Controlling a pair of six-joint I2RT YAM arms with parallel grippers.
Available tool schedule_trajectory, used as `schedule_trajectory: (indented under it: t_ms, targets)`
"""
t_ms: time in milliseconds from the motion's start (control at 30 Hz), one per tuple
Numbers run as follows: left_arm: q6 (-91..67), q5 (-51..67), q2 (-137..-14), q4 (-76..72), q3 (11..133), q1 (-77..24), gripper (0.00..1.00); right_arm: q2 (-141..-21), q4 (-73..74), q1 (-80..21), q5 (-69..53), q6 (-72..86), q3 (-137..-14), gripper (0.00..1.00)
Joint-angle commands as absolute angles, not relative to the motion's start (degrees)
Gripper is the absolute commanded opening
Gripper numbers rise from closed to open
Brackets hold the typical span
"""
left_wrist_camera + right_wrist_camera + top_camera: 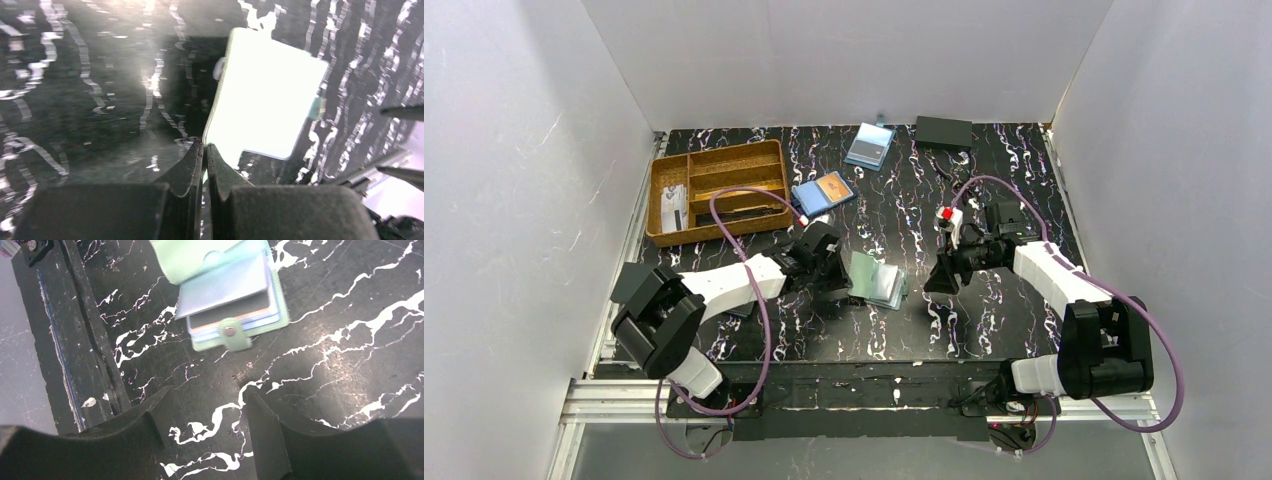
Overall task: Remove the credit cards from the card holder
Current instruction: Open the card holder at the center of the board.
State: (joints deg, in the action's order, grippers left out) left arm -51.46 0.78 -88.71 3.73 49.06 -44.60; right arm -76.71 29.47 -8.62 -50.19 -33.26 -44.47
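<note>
Left end effector [205, 146] pinches card holder [267, 95] edge.

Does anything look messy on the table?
Yes. The green card holder in the middle lies flipped open with its snap strap undone. The cards inside are stacked fairly neatly, with edges only slightly offset.

card holder [865, 272] | green, flap open, snap tab showing | cards [225, 287] stacked inside | flat on table [984, 190], centre
</note>
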Motion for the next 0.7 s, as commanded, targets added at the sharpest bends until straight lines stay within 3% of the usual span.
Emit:
schedule_trajectory:
  t_ms: [0,267,500,667]
  targets:
    - [-50.86,-5.92,-85.34,10.58,46.67,-42.8,0.0,-76.31,27.2,-10.73,-50.11,-32.22,-44.65,0.63]
    - [-46.71,-6.83,-88.65,16.0,47.55,-40.87,0.0,-80.76,26.57,-20.93,-44.11,-30.66,-52.45,0.58]
    - [-46.34,-7.39,-88.61,17.62,46.24,-40.88,0.03,-86.3,17.16,-28.63,-37.33,-20.1,-53.13,0.24]
    - [-45.56,-5.99,-88.16,17.69,46.12,-40.79,0.18,-88.77,14.44,-31.72,-34.87,-18.77,-53.25,0.15]
